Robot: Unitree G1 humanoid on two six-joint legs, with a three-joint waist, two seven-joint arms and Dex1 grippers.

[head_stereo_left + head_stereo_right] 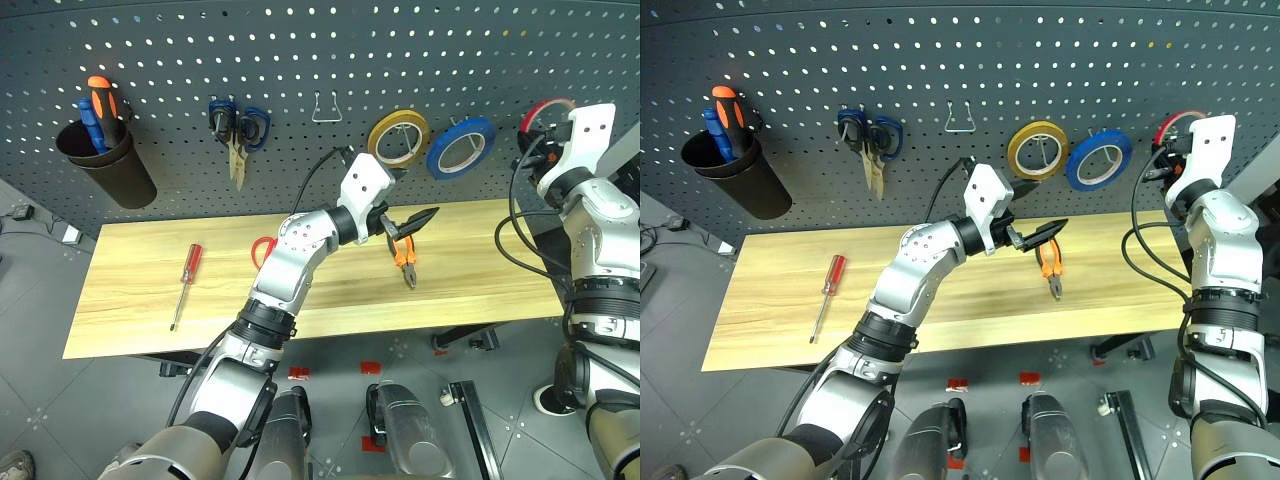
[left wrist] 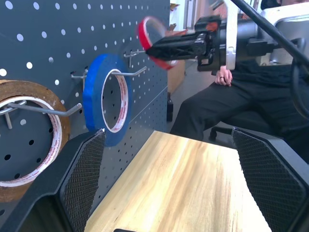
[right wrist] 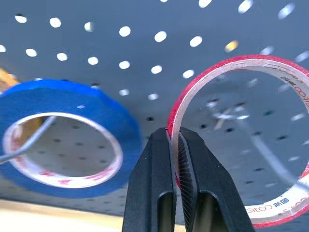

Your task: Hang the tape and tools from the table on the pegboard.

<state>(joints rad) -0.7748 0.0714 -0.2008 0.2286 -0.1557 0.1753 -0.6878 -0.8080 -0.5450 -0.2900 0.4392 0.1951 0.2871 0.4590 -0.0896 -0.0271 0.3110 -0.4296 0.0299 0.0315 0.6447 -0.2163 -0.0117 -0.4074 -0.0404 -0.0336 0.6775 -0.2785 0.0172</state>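
In the head views we see the dark grey perforated pegboard [image 1: 300, 60] across the top and the pale wood-grain table [image 1: 140, 300] below it. Our left gripper [image 1: 405, 222] sits mid-frame, its black fingers spread and holding nothing, just above the orange-and-black-handled pliers [image 1: 404, 262] lying on the tabletop. The slim red-handled screwdriver [image 1: 186, 280] lies at centre left, and a red scissor handle [image 1: 262, 248] peeks out behind our left arm. At the upper right our right gripper [image 1: 1173, 140] holds the thin red tape ring [image 1: 1180, 122] up against the board, beside the blue roll [image 1: 1099, 158] and the yellow roll [image 1: 1037, 148], both already on hooks.

In the left wrist view, our mesh-textured fingers [image 2: 84, 179] stand wide apart at the bottom corners; the right gripper pinches the red ring at the upper centre, next to a bare wire hook [image 2: 131, 54]. A seated person [image 2: 251, 96] fills the right side.

In the right wrist view, our fingers [image 3: 157, 183] are pressed together on the ring's thin wall [image 3: 174, 116], an opaque red band with a pale printed inner rim. We judge the main risk is the ring missing the slim hook: gripped by one edge, it could twist or slip off the smooth wire and drop once released. It could also snag the neighbouring blue roll.
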